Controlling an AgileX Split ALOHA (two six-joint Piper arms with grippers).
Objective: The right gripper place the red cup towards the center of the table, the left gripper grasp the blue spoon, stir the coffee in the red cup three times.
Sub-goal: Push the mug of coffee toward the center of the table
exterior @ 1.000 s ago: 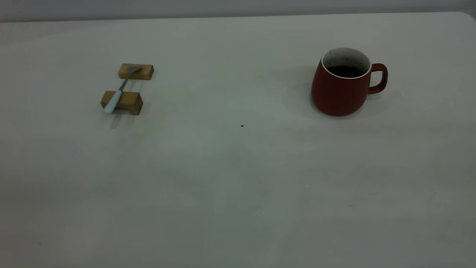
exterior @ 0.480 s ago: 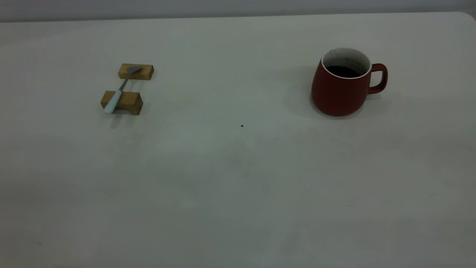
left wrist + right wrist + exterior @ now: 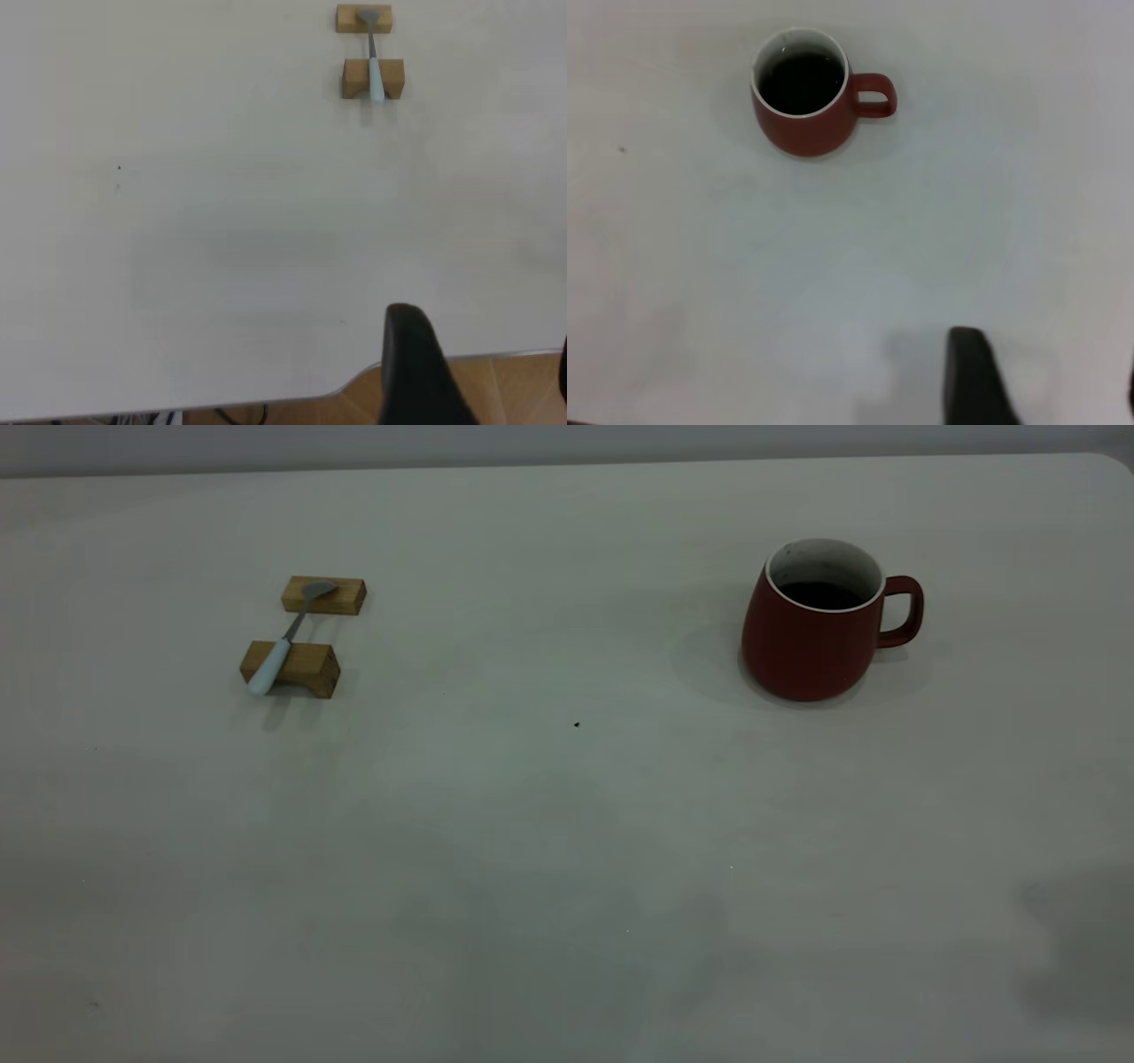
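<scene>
The red cup [image 3: 817, 629], holding coffee [image 3: 799, 81], stands well right of the blue spoon [image 3: 285, 641] bridging two wooden blocks [image 3: 306, 631]. Both hands sit far off, their spread impossible to tell. A jerky slide could slosh coffee onto the surface [image 3: 549, 824].

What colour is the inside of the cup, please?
White above the dark coffee; the cup shows best in the right wrist view.

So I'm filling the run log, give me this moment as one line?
phase: pre-grasp | red cup: upright, right side of table, untouched | blue spoon: across two wooden blocks | grippers: clear of both
</scene>
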